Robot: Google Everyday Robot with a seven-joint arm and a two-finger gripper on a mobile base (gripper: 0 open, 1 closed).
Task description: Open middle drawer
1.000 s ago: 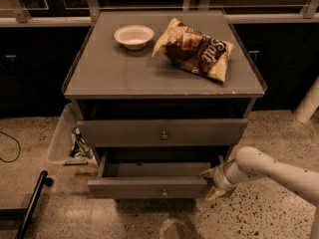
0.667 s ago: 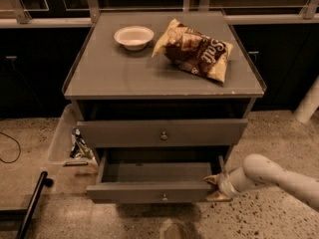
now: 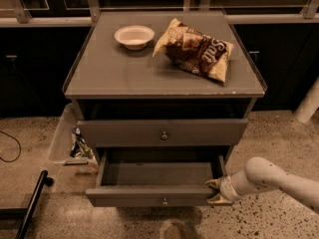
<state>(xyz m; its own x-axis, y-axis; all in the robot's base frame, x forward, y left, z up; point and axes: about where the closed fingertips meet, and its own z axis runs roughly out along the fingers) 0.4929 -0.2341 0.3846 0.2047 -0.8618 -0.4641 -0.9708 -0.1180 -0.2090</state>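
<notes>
Since 1 s ago the middle drawer (image 3: 149,195) has come further out toward the bottom of the frame, and the gripper (image 3: 216,192) has moved out level with it; bowl and bag unmoved. Middle drawer now sits lower centre, pulled well out of the cabinet (image 3: 124,76), grey inside showing with nothing visible in it, small round knob (image 3: 164,201) at the centre of its flat front. Gripper is at the lower right, right at the drawer front's right-hand end, well to the right of the knob. Its fingers (image 3: 214,183) straddle the front panel, one on the inside edge and one on the outer face, pinched narrow on the panel, nothing else held. White arm (image 3: 279,178) runs from the gripper off to the right edge of the frame. Upper drawer (image 3: 119,132), taller front, same kind of knob, is closed just above the open one, with a dark slot above it under the top. On the cabinet top: white bowl (image 3: 134,36) upper left of centre, chip bag (image 3: 197,49) lying flat just right of it, apart from the bowl. Clear plastic bin (image 3: 61,138) stands on the floor against the cabinet's left side, some packaging in it. Black pole (image 3: 31,205) lower left, dark cable (image 3: 12,151) at the far left, white post (image 3: 309,103) at the right edge, speckled floor (image 3: 279,133).
</notes>
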